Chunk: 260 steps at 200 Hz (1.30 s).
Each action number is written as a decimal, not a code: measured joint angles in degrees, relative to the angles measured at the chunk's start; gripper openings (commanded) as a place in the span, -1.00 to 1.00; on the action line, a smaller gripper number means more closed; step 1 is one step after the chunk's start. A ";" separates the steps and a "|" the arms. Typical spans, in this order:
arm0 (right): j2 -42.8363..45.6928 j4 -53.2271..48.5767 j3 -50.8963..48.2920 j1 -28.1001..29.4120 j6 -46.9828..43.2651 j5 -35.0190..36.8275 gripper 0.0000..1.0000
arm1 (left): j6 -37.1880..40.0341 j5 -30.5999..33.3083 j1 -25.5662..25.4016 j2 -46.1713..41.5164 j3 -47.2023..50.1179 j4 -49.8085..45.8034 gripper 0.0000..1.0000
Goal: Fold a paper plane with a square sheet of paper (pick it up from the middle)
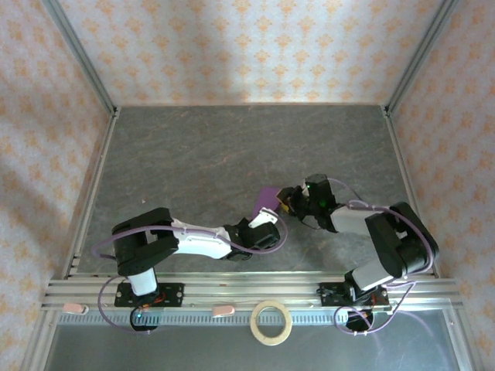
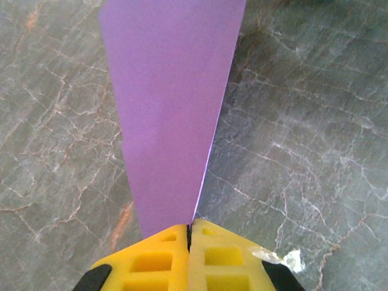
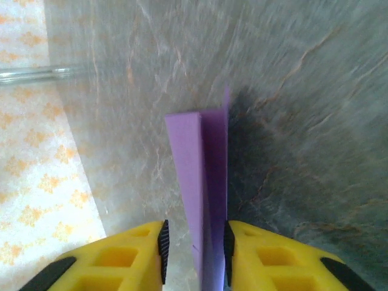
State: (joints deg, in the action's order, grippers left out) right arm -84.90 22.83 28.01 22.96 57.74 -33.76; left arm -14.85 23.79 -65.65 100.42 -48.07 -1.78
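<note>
The purple paper (image 1: pixel 268 199) is folded into a slim tapered shape with layered flaps and is held above the middle of the table. My left gripper (image 1: pixel 270 212) grips it from the near side. In the left wrist view the yellow fingertips (image 2: pixel 189 233) are shut on the narrow end of the paper (image 2: pixel 170 121), which widens away from them. My right gripper (image 1: pixel 289 200) reaches in from the right. Its jaws (image 3: pixel 195 242) stand open, with the paper's folded edge (image 3: pixel 194 157) between them, close against the right pad (image 3: pixel 228 248) and clear of the left pad.
A tan tape ring (image 1: pixel 271 322) lies on the front rail between the two arm bases. Patterned walls and metal frame posts (image 1: pixel 85 58) enclose the grey marble table (image 1: pixel 232 147) on three sides.
</note>
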 measured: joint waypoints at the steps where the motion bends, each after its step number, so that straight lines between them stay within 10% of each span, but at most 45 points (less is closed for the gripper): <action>1: 0.11 -0.15 0.02 -0.07 -0.09 0.07 -0.28 | 0.00 -0.04 0.00 0.00 0.00 0.00 -1.00; 169: 16.13 -10.82 -2.56 -5.88 -11.58 2.45 -0.23 | -3.13 -45.62 16.63 -1.25 3.67 12.15 -1.00; 260: 12.90 -12.24 -2.86 -5.88 -9.81 -2.73 0.25 | -3.06 -47.76 17.70 -0.61 3.67 12.50 -1.00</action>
State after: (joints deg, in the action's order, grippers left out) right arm -72.01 10.59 25.15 17.08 47.92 -36.49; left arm -17.91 -23.97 -47.94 99.81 -44.40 10.72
